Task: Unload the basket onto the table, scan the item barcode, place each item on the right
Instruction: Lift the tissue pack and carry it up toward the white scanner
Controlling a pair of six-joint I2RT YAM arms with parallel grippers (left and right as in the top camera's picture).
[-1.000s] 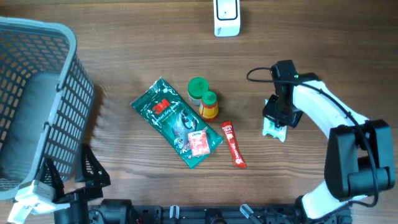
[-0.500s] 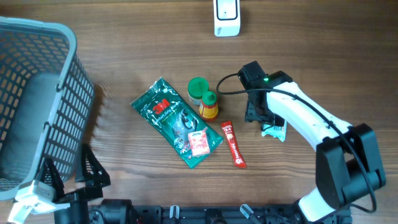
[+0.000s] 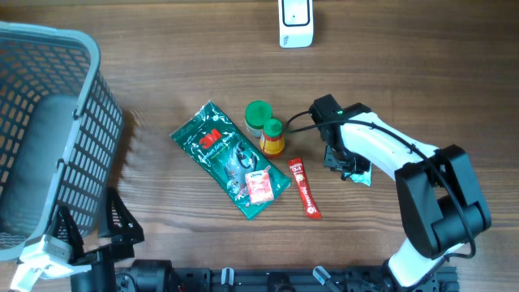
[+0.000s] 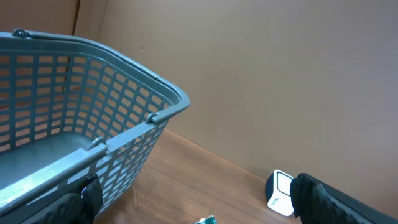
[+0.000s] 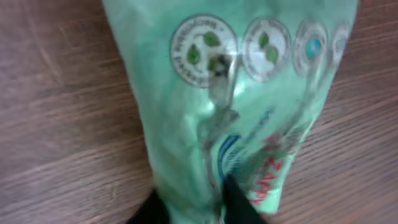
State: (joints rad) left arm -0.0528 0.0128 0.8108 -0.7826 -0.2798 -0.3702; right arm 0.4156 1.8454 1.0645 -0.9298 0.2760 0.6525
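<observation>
Overhead first. Shows the right gripper [image 3: 349,165] down low on the table [image 3: 422,65], pressed onto a pale green packet [image 3: 362,174] that pokes out from under it on the right. Places the scanner [image 3: 296,23] well ahead of it and somewhat to its left, so a lift and a carry forward remain to be done. Keeps the sachet [image 3: 305,188], bottle [image 3: 272,138], jar [image 3: 258,113] and pouch [image 3: 227,158] off to its left, apart from the packet, leaving the grasp uncrowded.

Left wrist next. Finds the left gripper [image 4: 196,196] spread wide on nothing, with dark fingers [image 4: 84,200] at the lower corners of the frame. Has the basket [image 4: 118,118] close on its left and the scanner far ahead to the right. Looks parked, probably to leave the middle free for the other arm.

Right wrist last. Fills about half with the packet, lying on the wood directly ahead of the tool. Catches two dark fingertips [image 5: 239,200] at the bottom edge, drawn close on either side of a raised crease of film. Reads as a pinch on the packet's near end, bunching the thin film to get something to hold. Shows leaf emblems and lettering on the upper face but no barcode, so probably calls for turning at the scanner. Warns of slip, given glossy film and so narrow a hold.
</observation>
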